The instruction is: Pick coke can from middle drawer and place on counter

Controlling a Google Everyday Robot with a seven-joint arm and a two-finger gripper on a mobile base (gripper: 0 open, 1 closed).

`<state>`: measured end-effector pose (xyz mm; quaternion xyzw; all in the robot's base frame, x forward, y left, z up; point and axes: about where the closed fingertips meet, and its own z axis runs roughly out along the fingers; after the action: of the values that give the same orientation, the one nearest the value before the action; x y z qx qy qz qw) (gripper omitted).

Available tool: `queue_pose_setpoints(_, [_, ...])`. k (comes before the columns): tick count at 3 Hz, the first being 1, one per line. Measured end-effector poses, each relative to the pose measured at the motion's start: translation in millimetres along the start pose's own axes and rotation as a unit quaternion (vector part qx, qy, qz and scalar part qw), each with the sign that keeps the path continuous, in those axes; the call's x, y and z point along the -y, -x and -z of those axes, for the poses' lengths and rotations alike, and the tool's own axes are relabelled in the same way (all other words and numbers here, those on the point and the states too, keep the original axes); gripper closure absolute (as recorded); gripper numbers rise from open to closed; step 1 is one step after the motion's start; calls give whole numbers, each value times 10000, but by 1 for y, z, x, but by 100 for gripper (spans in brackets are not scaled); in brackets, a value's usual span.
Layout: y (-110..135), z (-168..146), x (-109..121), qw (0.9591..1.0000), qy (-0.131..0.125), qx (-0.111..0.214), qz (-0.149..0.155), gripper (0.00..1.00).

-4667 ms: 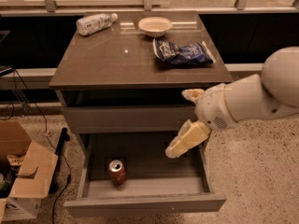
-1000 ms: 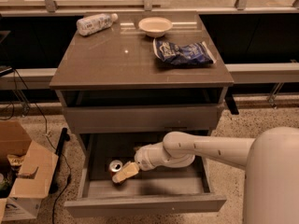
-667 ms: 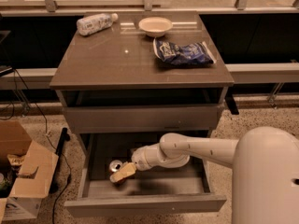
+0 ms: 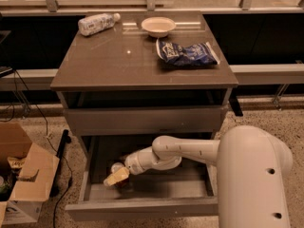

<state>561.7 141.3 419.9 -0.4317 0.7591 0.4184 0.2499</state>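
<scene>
End effector (image 4: 116,177) overlaps silver-topped coke can (image 4: 117,166) in middle drawer (image 4: 142,208).

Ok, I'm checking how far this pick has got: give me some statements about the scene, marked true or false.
The hand is down in the open middle drawer, at the coke can. True.
A white bowl sits on the counter. True.
The coke can stands on the counter. False: it is in the drawer.
The plastic bottle stands upright. False: the plastic bottle lies on its side on the counter.
The blue bag is in the drawer. False: the blue bag lies on the counter.
</scene>
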Motion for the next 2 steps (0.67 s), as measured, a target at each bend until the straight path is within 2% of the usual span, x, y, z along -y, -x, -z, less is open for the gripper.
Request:
queue_pose_setpoints(1, [3,-3,-20,9990,-31,-367,261,40])
queue_pose_setpoints(2, [-2,6,-44,9965,-176,-692,429,62])
